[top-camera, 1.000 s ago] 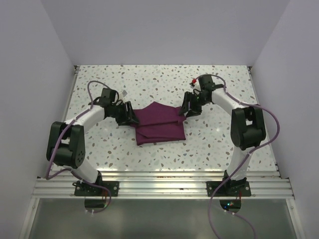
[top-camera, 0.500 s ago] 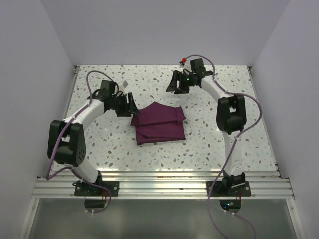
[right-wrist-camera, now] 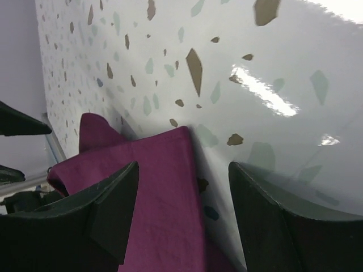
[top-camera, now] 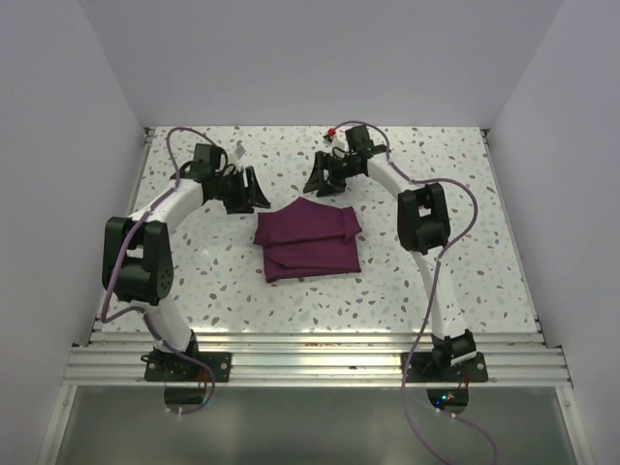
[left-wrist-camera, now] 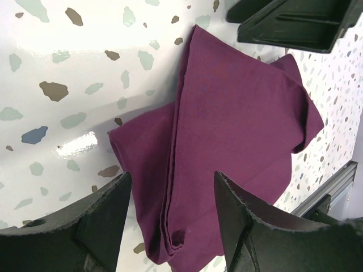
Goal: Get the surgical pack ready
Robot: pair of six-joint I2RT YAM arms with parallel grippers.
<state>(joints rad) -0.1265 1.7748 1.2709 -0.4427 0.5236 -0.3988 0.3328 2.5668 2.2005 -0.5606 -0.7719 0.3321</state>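
Observation:
The surgical pack point(top-camera: 308, 240) is a folded plum-purple cloth bundle lying flat at the middle of the speckled table point(top-camera: 446, 194). My left gripper point(top-camera: 250, 191) hovers just off its far-left corner, open and empty. My right gripper point(top-camera: 320, 178) hovers beyond its far edge, also open and empty. In the left wrist view the bundle point(left-wrist-camera: 238, 124) lies below my left gripper point(left-wrist-camera: 172, 178), folded layers showing along its edge. A finger of the right gripper point(left-wrist-camera: 295, 22) shows at the top. In the right wrist view the bundle's corner point(right-wrist-camera: 108, 156) lies under my right gripper point(right-wrist-camera: 182, 170).
White walls point(top-camera: 58, 116) enclose the table on the left, back and right. An aluminium rail point(top-camera: 310, 363) with both arm bases runs along the near edge. Purple cables point(top-camera: 465, 194) loop off both arms.
Both grippers have opened wider and drawn away from the bundle's far corners toward the back. The right arm swung left and back. The bundle lies flat where it was.

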